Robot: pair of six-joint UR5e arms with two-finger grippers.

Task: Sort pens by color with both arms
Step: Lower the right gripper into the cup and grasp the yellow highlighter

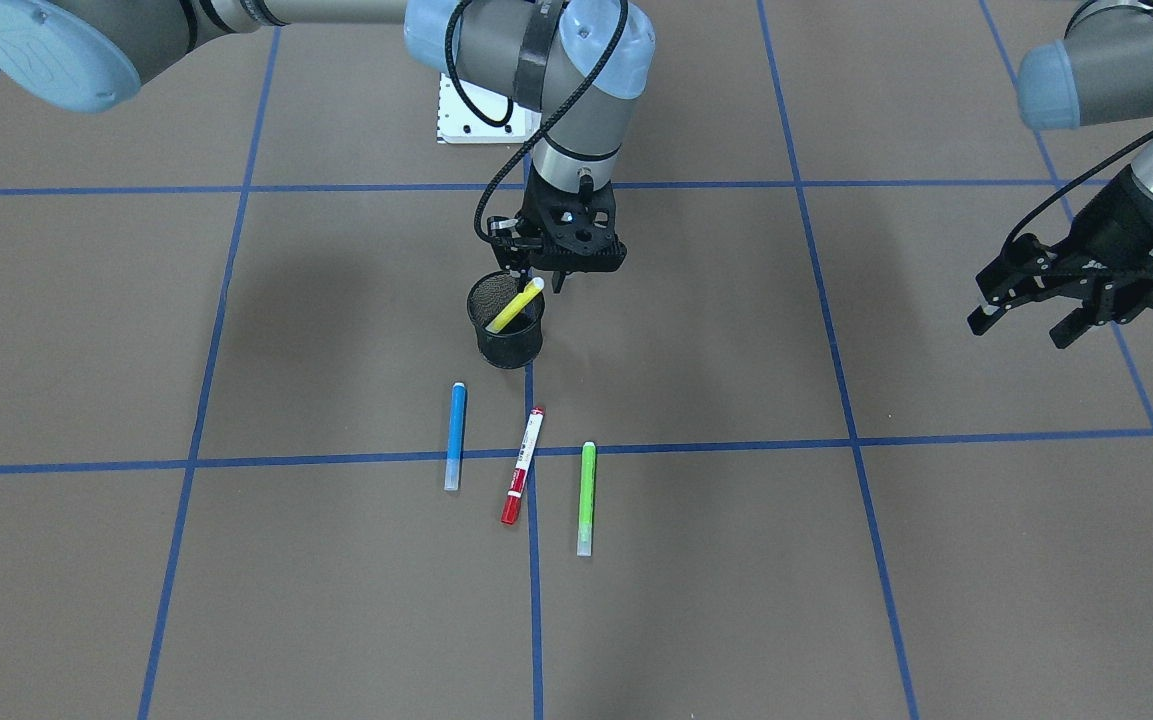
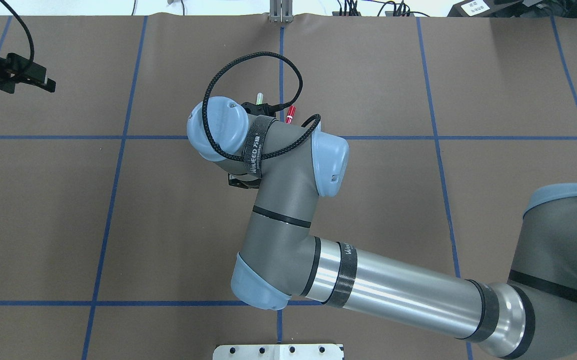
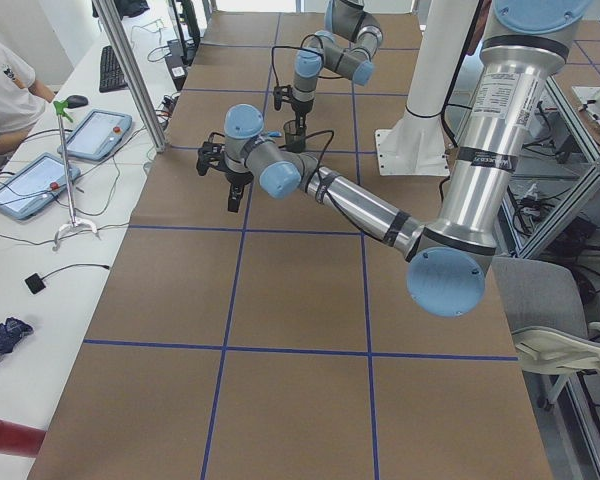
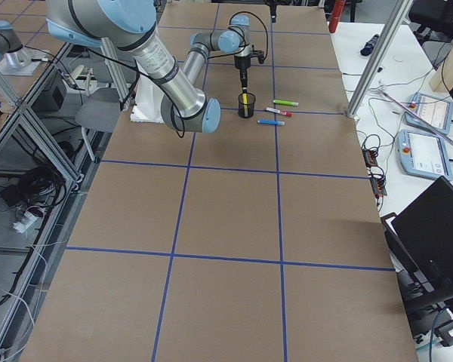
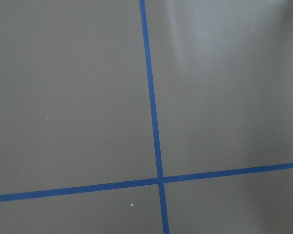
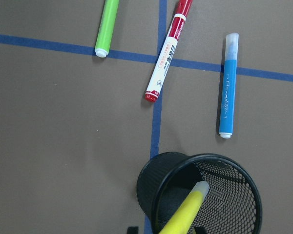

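Note:
The yellow pen (image 1: pixel 514 308) leans inside the black mesh cup (image 1: pixel 509 348). It shows in the right wrist view (image 6: pixel 188 210), inside the cup's rim (image 6: pixel 224 158). My right gripper (image 1: pixel 537 278) hangs just above the cup. It is partly open, and its fingers stand wider than the pen's upper end, which lies between them. The blue pen (image 1: pixel 456 437), the red-capped white pen (image 1: pixel 523 465) and the green pen (image 1: pixel 587 498) lie side by side on the table beyond the cup. My left gripper (image 1: pixel 1019 331) is open and empty, far off to the side.
The white base mount (image 1: pixel 466 115) sits behind the cup. Blue tape lines (image 5: pixel 159 179) grid the brown table. The right arm's wrist (image 2: pixel 268 150) hides the cup from overhead, where only the green pen's tip (image 2: pixel 259 96) and the red pen's tip (image 2: pixel 291 114) show.

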